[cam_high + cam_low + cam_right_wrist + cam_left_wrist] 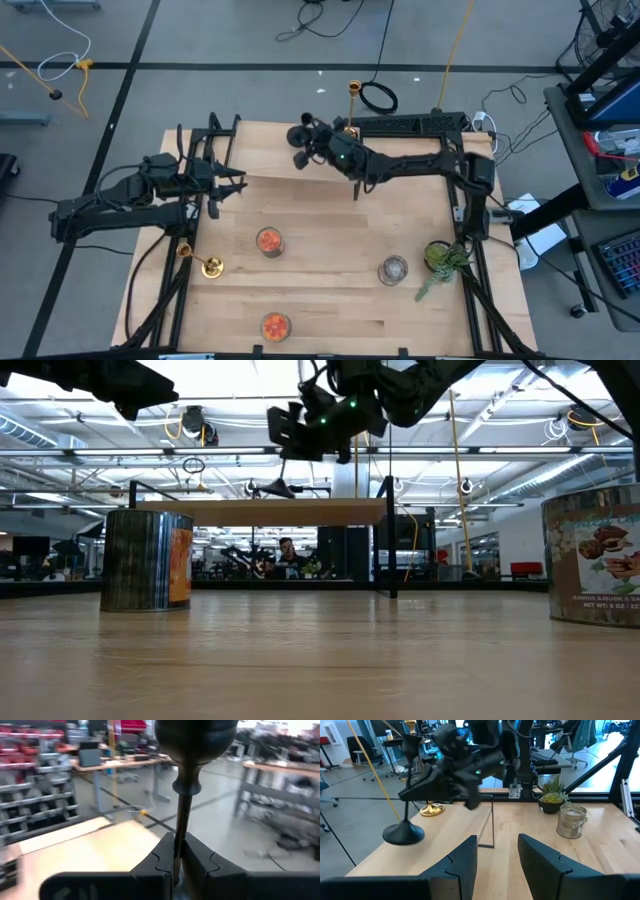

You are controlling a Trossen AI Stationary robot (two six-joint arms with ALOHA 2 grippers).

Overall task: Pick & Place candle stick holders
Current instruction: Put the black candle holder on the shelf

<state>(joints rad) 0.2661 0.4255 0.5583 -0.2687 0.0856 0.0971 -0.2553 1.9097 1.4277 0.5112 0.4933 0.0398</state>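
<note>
While your left gripper [236, 185] waits over the table's left side w/ fingers [462, 862] spread and nothing between them, look just below it: one shiny gold brass candle stick holder [200, 262] stands upright near the left edge of the light wooden table [330, 290]. Moving right, two glass jars of orange stuff [269, 242] sit mid-table. Further right, your right gripper [302, 136] is up near the back edge, fingers [162, 857] clamped on the thin stem of the matte black candle stick holder [405, 827], base clear of the wood. A 2nd gold holder [353, 95] stands upright at the back edge. At far right: a silvery tin [392, 269], then a small green potted plant [442, 258].
</note>
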